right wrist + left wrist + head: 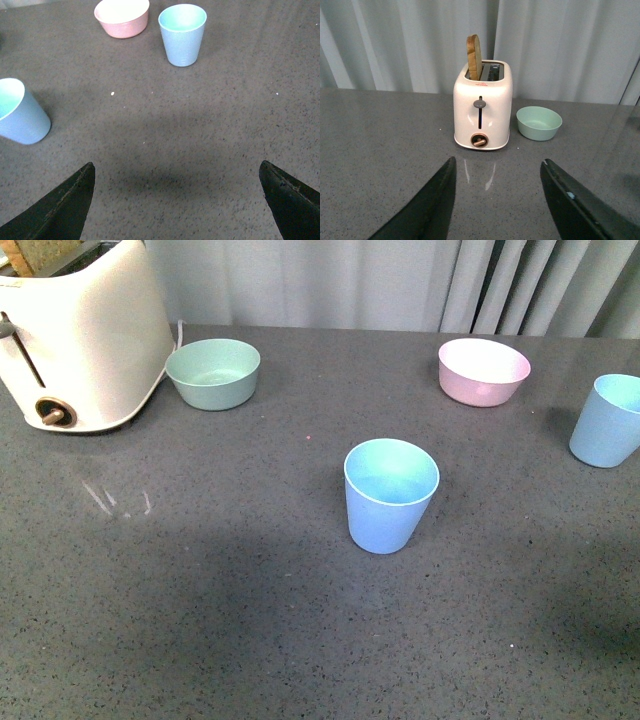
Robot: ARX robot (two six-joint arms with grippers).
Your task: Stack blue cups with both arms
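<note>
**Matte plastic, light and stiff: pinch the wall, not the base**

You have two light-blue tapered plastic tumblers, both upright and well apart. The centre cup point(390, 498) stands mid-table. The side cup point(608, 422) is at 3 o'clock, cut by the frame edge. Judge them light, rigid, easily tipped and smooth enough to slip. Take one just under its rim, where it is widest, then lower it into the other.

Around them lies the grey speckled tabletop point(200, 620). The cream toaster point(80, 335) sits at 10 o'clock, the mint-green bowl point(213, 374) at 11, and the pink bowl point(484, 371) at 1, near the side cup but apart. Nothing stands between the cups.

The left gripper point(498, 161) has its jaws about half open and the right gripper point(176, 164) has jaws spread wide, both holding nothing.
</note>
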